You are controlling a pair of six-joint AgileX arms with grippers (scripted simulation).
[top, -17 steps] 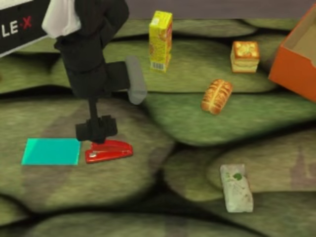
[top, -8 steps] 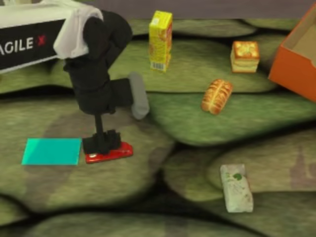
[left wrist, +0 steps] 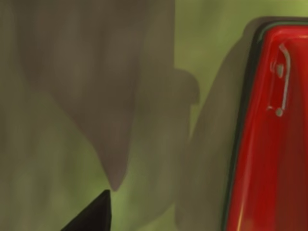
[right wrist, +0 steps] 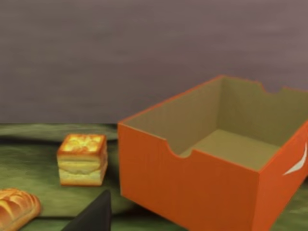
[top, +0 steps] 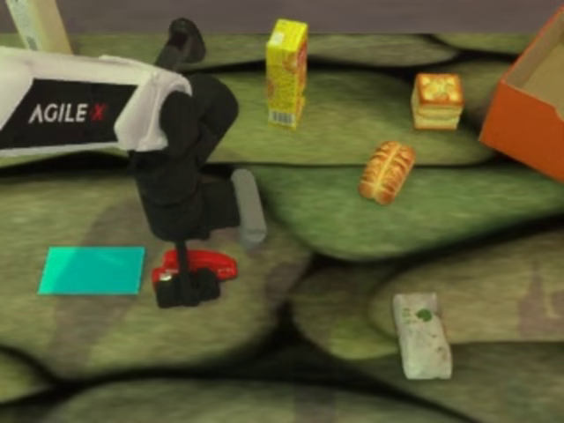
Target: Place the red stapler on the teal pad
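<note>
Left tool (top: 187, 287) down over the red stapler (top: 211, 263), grip state unclear, teal pad (top: 92, 270) just beside on the tabletop, right arm unseen.

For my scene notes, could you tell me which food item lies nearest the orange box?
The square layered golden pastry lies nearest the open orange box; the oval braided bread loaf lies farther off.

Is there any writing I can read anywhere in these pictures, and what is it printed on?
"AGILE X": white letters on the black panel of the left arm, top view.
Yellow carton: a barcode-like patch low on its side, too small to read.
Orange box: a white mark on its wall, cut off, not readable.
Nothing else carries text.
</note>
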